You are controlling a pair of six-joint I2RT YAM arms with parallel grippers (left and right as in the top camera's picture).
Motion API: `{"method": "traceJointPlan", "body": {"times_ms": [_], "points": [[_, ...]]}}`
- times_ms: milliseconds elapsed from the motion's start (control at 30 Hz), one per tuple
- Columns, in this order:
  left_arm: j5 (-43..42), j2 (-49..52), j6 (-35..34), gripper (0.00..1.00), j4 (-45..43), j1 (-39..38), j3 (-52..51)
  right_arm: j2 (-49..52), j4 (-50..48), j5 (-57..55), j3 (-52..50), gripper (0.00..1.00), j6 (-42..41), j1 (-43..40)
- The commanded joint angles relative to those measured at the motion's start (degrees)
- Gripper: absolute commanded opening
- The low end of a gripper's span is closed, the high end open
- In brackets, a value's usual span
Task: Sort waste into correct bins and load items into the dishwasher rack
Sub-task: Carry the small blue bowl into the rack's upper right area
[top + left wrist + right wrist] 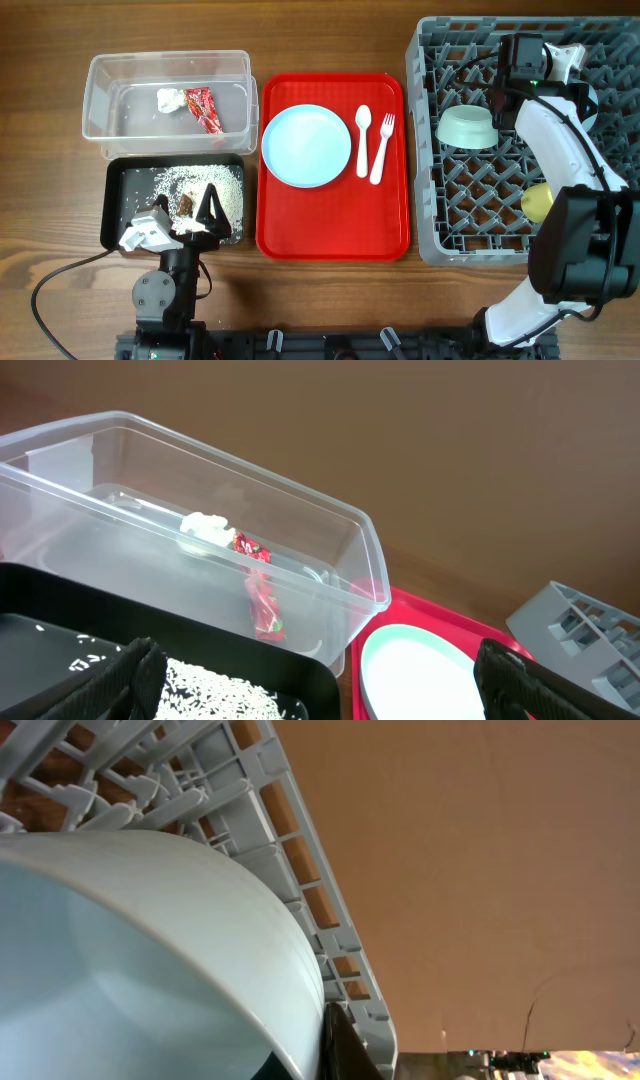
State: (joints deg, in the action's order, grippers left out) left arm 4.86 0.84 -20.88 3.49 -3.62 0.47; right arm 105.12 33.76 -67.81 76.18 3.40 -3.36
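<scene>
Left gripper [185, 212] hovering wide open above black tray [125, 185], gripping nothing. Right gripper [522, 68] hanging over dishwasher rack [440, 240]; fingers pinching rim of small light blue bowl [150, 970] by rack edge.

Left of the red serving tray [335, 215], the left arm [165, 290] stands low, and the left gripper [187, 208] has its fingers [130, 675] spread wide. Right of that tray, the white right arm [560, 150] stretches far back. Both dark fingers of the right gripper [582, 88] show, pinching the rim of a bowl.
</scene>
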Motion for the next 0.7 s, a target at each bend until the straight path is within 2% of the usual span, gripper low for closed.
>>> {"method": "traceJointPlan", "body": {"times_ms": [0,433,667], "points": [[0.15,-0.28,-0.52,1.00,0.17,0.48,-0.13,1.55,-0.07,-3.39,-0.09,0.04,1.11,0.87],[0.15,-0.28,-0.52,1.00,0.17,0.48,-0.13,1.55,-1.79,-3.72,-0.09,0.04,1.14,-5.92],[0.15,-0.28,-0.52,1.00,0.15,0.48,-0.15,1.55,-1.97,-2.62,-0.09,0.04,1.20,-6.19]]}}
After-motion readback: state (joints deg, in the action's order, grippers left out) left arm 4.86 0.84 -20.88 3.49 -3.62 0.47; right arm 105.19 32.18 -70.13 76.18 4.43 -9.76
